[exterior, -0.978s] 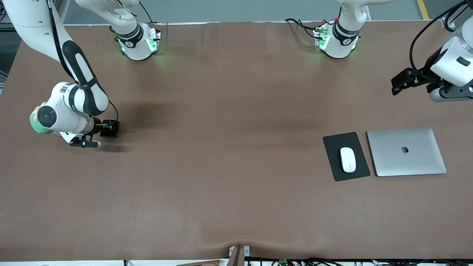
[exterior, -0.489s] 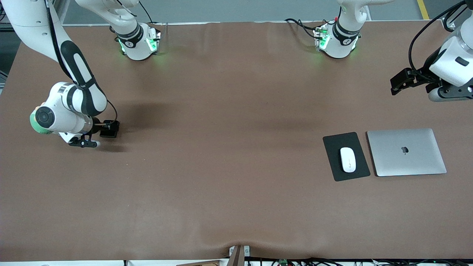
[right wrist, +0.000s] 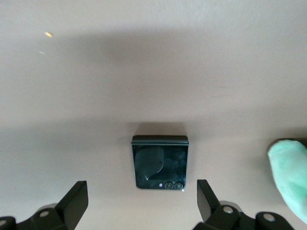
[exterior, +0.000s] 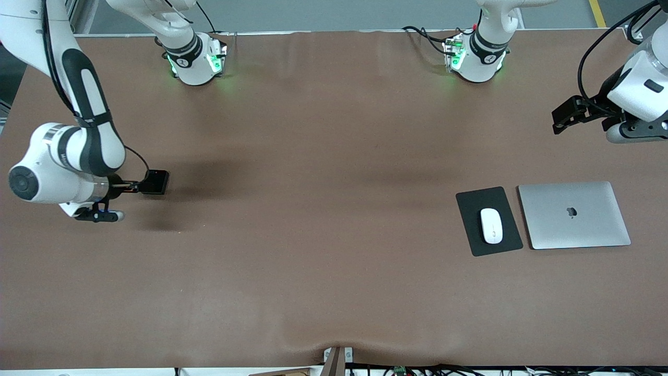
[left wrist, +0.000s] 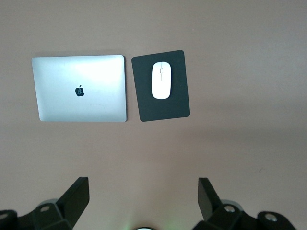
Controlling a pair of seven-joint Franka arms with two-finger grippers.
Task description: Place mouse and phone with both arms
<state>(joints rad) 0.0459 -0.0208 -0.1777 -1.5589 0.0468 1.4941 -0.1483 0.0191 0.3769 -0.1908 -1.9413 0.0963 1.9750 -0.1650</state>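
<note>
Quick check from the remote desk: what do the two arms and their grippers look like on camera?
Both arms are glossy white, rounded, jointed, with black bands; bases glow green. The right arm carries a thin black cable, the left arm a looping one. The right gripper and left gripper have black, wedge-shaped fingers.

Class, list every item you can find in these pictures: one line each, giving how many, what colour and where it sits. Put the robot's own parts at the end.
mouse: one, white, on the mouse pad.
mouse pad: one, black, beside the laptop, on the side toward the right arm.
laptop: one, silver, closed, flat on the table.
phone: one, black, flat on the table toward the right arm's end.
table: one, brown.
left gripper: one, black, open, up over the table near the laptop.
right gripper: one, black, open, by the phone, not touching it.
</note>
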